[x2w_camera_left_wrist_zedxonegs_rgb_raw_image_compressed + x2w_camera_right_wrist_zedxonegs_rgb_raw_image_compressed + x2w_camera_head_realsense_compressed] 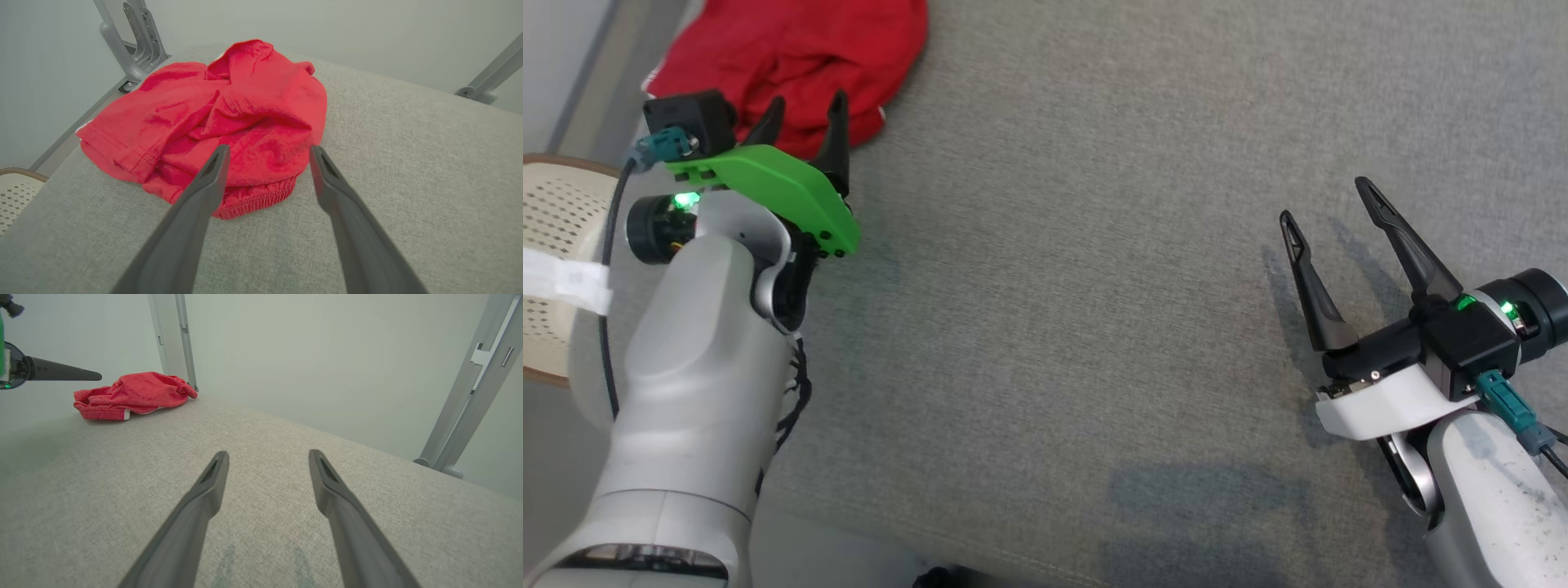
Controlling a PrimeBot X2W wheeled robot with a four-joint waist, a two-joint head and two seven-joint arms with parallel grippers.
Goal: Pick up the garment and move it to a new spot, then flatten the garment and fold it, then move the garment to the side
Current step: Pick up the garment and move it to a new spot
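Both spread apart, empty: left tool [809, 98] beside crumpled red garment [792, 41], far left; right tool [1325, 198] over counter [1054, 286], near right.

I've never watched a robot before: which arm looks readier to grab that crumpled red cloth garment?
The left. Its open left gripper hangs right at the crumpled red cloth garment, fingers pointing at its near edge. The right gripper, also open, sits far off across the grey fabric surface.

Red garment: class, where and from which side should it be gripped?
Probably the red garment's bunched elastic hem nearest the open left pincer, approached from that near side: it stands up thick, while flatter parts hug the grey surface.
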